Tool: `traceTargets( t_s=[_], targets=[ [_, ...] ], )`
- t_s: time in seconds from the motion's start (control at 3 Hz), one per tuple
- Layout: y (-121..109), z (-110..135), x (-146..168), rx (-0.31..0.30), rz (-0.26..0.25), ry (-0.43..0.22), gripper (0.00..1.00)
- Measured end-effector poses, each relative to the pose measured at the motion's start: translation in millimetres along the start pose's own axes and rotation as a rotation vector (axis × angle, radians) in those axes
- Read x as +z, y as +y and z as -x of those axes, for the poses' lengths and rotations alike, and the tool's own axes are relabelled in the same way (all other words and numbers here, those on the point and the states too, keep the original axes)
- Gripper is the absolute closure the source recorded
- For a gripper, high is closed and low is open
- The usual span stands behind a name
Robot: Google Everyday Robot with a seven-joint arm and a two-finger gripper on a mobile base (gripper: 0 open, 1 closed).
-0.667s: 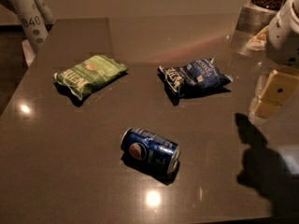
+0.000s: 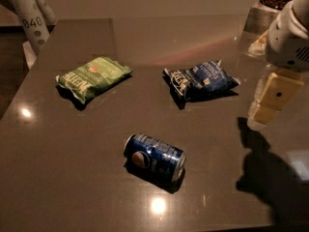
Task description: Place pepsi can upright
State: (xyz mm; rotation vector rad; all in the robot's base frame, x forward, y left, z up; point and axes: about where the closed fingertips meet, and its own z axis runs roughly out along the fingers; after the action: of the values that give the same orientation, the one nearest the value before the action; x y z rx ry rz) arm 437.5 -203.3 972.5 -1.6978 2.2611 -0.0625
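Observation:
The pepsi can (image 2: pixel 154 157) lies on its side on the dark table (image 2: pixel 72 168), near the front middle, its logo facing me and its silver ends pointing left and right. My gripper (image 2: pixel 270 100) hangs at the right edge of the view, above the table and well to the right of the can, apart from it. It holds nothing that I can see.
A green chip bag (image 2: pixel 91 77) lies at the back left. A blue chip bag (image 2: pixel 200 79) lies at the back middle-right, just left of the gripper. A white spotted post (image 2: pixel 29 16) stands at the far left corner. A container (image 2: pixel 270 4) stands at the back right.
The gripper has shifted slightly; the can and both bags have not moved.

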Motion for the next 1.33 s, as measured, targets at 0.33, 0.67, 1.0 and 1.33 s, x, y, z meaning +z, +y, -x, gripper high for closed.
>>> traceTargets(
  t_s=[0.33, 0.67, 1.0, 1.33],
  targets=[
    [16, 26, 11, 0.010, 0.031, -0.004, 0.00],
    [38, 58, 25, 0.029, 0.057, -0.009, 0.00],
    [59, 85, 40, 0.074, 0.072, -0.024, 0.00],
    [77, 114, 57, 0.110, 0.071, -0.031, 0.00]
  ],
)
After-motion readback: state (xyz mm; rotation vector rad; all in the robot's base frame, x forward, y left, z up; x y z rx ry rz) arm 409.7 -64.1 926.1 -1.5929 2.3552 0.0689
